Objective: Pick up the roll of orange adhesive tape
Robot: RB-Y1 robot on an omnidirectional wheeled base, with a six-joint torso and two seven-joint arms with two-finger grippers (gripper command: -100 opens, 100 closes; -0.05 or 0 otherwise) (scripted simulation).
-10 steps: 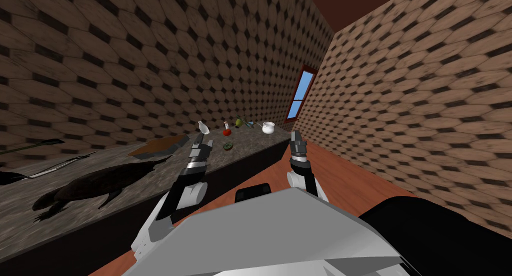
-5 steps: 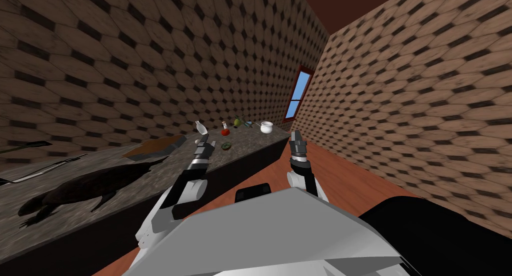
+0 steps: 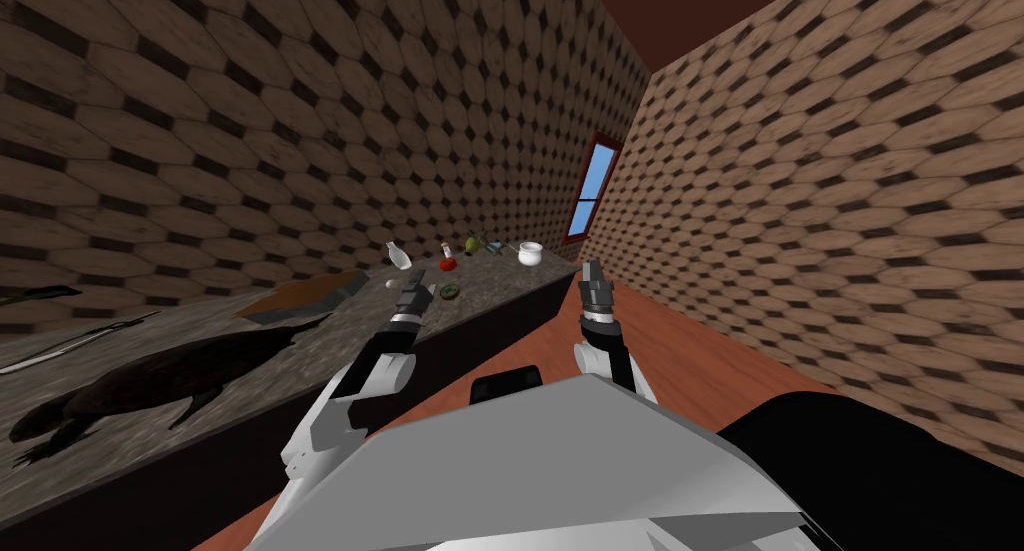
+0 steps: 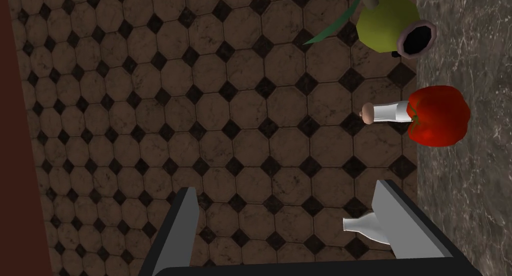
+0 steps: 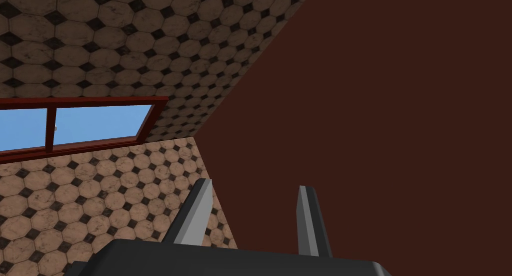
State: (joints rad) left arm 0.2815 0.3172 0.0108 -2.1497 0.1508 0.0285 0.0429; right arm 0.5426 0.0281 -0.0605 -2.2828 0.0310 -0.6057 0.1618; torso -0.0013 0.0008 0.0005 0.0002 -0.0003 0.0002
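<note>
A small dark greenish ring (image 3: 451,292), the likeliest roll of tape, lies on the grey stone counter (image 3: 310,340) near its front edge. My left gripper (image 3: 413,289) hovers over the counter just left of the ring, open and holding nothing. In the left wrist view the left gripper (image 4: 290,213) points at the tiled wall, and a white bottle (image 4: 362,225) lies partly behind one finger (image 4: 402,223). My right gripper (image 3: 591,275) is raised off the counter's front edge, open and holding nothing (image 5: 255,193).
Further along the counter are a red tomato-like thing (image 4: 439,115) beside a small corked bottle (image 4: 385,111), a yellow-green vase (image 4: 390,22) and a white pot (image 3: 531,254). A brown board (image 3: 300,295), a dark animal figure (image 3: 150,380) and long tools (image 3: 70,340) lie nearer.
I have turned to the right, so the things on the counter sit further left. My left arm has shifted slightly right over the counter toward the ring. The right arm has held still.
</note>
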